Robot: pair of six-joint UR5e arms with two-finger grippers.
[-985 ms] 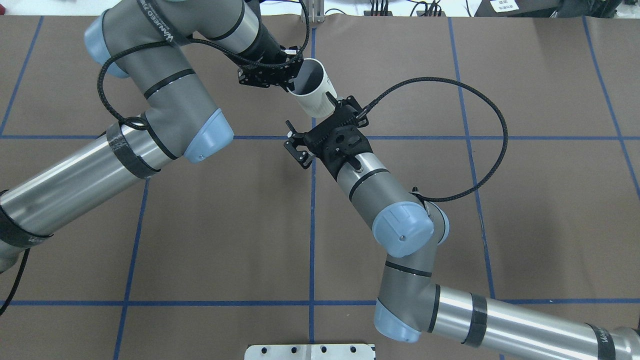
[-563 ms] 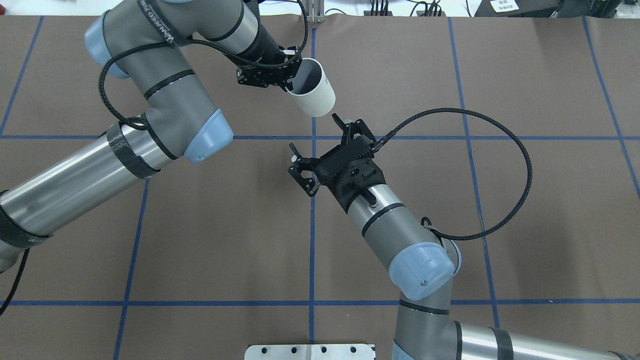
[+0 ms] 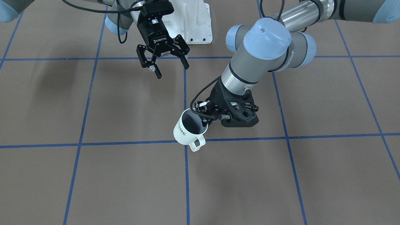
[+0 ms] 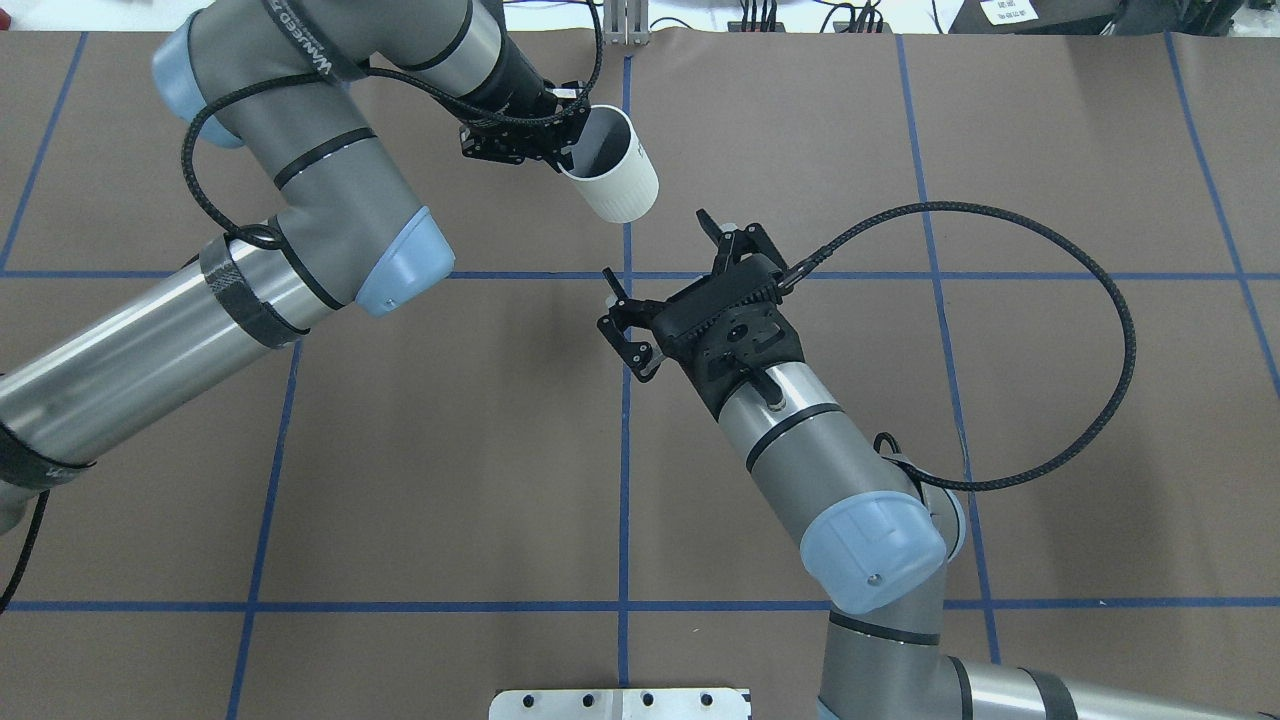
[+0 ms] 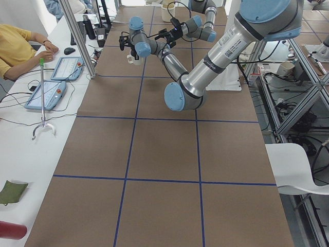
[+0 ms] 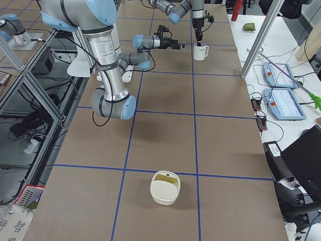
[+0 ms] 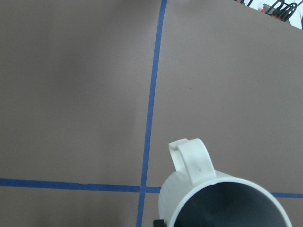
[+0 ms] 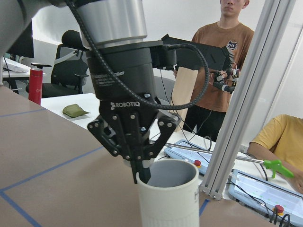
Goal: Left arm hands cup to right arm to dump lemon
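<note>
Left gripper (image 4: pixel 572 140): pinches cup (image 4: pixel 618 188) rim, upper centre of overhead view | Right gripper (image 4: pixel 655 245): jaws spread, empty, mid-frame, below-right of cup, apart from it.

HOME: black, side of cup (image 3: pixel 185 133) under left pincer (image 8: pixel 142 174) | ROBOTIQ: white, left pincer body | ROBOTIQ: white, right pincer (image 3: pixel 172 71) body

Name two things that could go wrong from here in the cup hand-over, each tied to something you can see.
1. The left end effector pinches the cup by its rim wall only, one finger inside. A nudge from the open right end effector could swivel or loosen it.
2. The right end effector stands apart from the cup. Closing off-centre on the round smooth wall might squeeze the cup out.
</note>
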